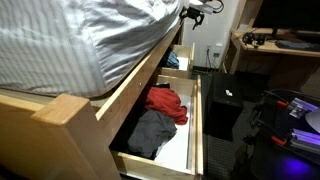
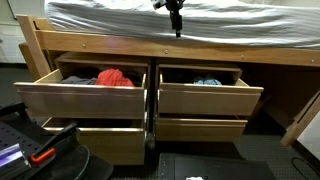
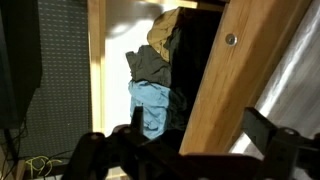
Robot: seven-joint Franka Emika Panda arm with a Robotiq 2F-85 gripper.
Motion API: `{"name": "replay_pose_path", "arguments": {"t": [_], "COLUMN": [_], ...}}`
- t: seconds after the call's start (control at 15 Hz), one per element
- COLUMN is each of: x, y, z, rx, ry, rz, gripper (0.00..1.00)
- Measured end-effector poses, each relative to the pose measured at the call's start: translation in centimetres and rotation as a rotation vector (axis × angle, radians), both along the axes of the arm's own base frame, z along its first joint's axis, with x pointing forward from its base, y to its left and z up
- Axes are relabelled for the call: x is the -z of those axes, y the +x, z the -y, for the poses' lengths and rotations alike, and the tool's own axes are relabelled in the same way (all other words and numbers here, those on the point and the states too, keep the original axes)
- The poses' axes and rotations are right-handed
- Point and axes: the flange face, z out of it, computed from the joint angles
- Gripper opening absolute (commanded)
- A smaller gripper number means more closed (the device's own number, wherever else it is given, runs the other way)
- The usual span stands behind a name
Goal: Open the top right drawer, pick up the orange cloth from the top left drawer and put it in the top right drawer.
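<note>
Both top drawers stand open. The orange cloth (image 2: 115,78) lies in the top left drawer (image 2: 80,98); it also shows in an exterior view (image 1: 168,102). The top right drawer (image 2: 205,100) holds a blue cloth (image 2: 207,82). My gripper (image 2: 176,15) hangs high at the mattress edge, above the gap between the drawers and toward the right one; it also shows in an exterior view (image 1: 190,12). In the wrist view my gripper (image 3: 200,135) is open and empty, its fingers wide apart over the bed frame, looking down on the blue cloth (image 3: 150,105).
A dark grey cloth (image 1: 150,130) lies beside the orange one. The striped mattress (image 2: 220,18) overhangs the drawers. The lower left drawer is partly open. A black box (image 1: 228,100) and a desk (image 1: 270,45) stand across the aisle.
</note>
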Motion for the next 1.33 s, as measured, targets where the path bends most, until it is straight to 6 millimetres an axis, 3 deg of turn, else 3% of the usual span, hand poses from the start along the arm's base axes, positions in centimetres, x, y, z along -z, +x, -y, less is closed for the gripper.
{"name": "replay_pose_path", "arguments": {"t": [0.53, 0.8, 0.93, 1.33], "x": [0.8, 4.8, 6.3, 6.5], "y": [-0.5, -0.3, -0.1, 0.0], "z": [-3.6, -5.9, -6.4, -6.5], "rx": [-0.256, -0.369, -0.381, -0.384], "ry": [0.140, 0.131, 0.128, 0.127], "rz": [-0.212, -0.279, -0.292, -0.292], "gripper": [1.00, 1.00, 1.00, 1.00]}}
